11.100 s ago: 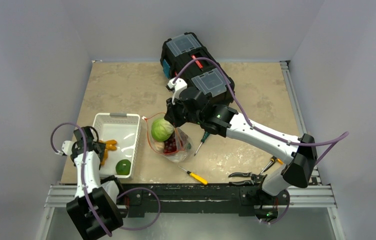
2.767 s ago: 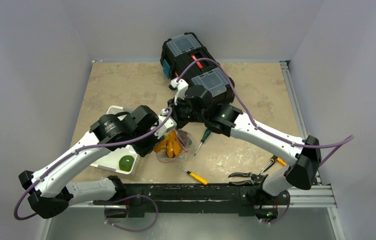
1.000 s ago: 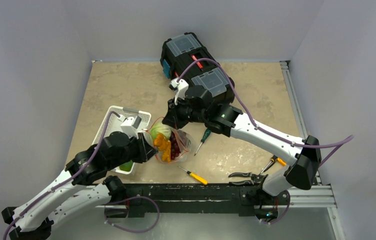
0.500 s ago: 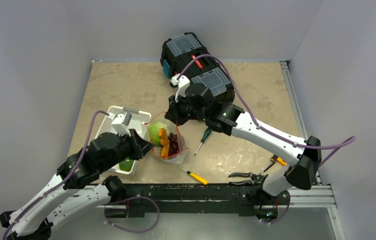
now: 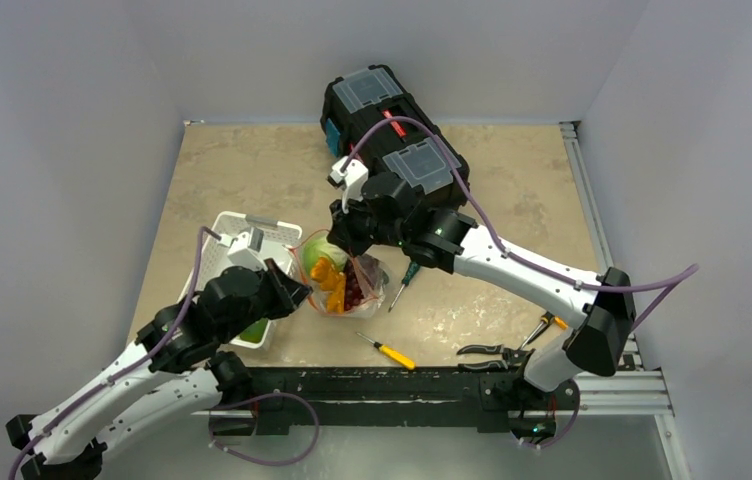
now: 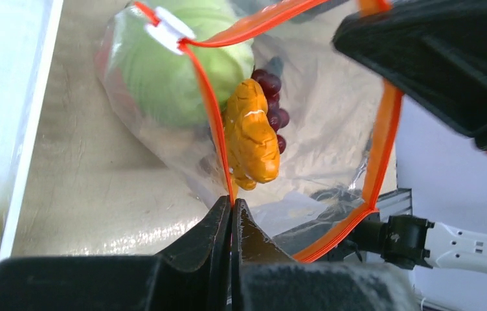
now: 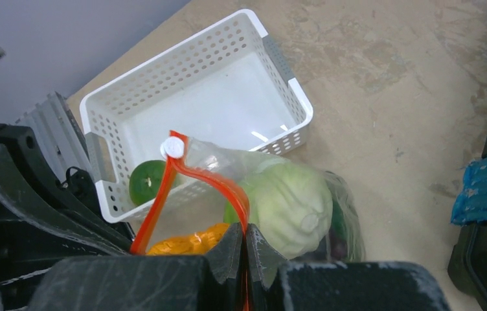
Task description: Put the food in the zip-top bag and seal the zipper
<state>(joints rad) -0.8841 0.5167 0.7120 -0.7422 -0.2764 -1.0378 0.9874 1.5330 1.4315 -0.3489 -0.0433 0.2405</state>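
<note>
- Left claw [image 6: 231,206]: yours, clenched on the near side of the zipper [image 6: 203,110].
- Right claw [image 7: 245,233]: clenched on the far side of the same orange strip. You have the mouth spread open between the two.
- Bag [image 6: 331,129]: clear, resting on the table [image 5: 252,170] just beside the basket [image 7: 182,61].
- Inside the bag: cabbage [image 6: 169,71], ginger root and grapes [image 6: 273,97].
- Green fruit [image 7: 145,183]: one, lying in the basket.
- Also on your table: toolbox [image 5: 392,110] at the back, with a screwdriver [image 5: 387,350] and pliers [image 5: 497,350] near the front edge.
</note>
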